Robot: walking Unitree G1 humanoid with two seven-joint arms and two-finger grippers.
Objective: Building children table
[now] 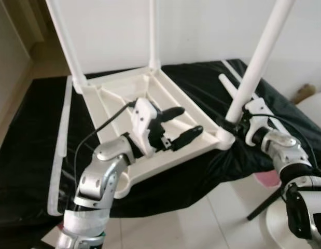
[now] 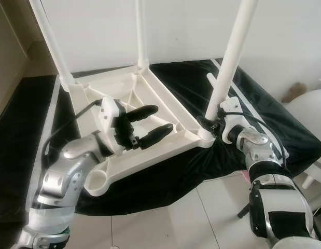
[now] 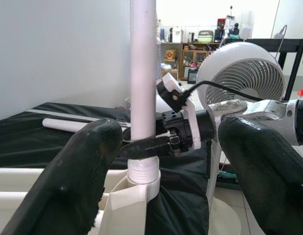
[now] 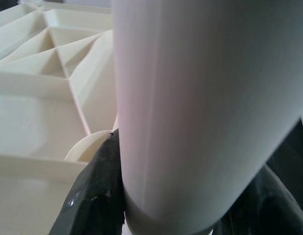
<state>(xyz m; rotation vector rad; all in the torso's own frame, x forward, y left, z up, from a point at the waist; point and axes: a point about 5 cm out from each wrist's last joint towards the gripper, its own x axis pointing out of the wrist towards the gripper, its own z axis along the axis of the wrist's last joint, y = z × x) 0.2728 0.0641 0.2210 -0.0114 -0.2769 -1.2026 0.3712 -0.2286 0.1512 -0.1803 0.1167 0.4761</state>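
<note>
Three legs standing, tops cut off. Right gripper (image 2: pixel 216 124) clamped on near leg (image 2: pixel 230 62) at its socket; left gripper (image 1: pixel 182 124) spread over upturned tabletop (image 1: pixel 150 98). Fourth leg (image 1: pixel 228 85) lying behind.

Silver jointed arms carry white wrist housings, black cables, and each gripper's two long, rounded black fingers (image 1: pixel 189 136).

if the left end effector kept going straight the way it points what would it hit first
Probably the upright white leg at the tabletop's corner, which the right end effector grips; it stands between the left end effector's open fingers' line.
</note>
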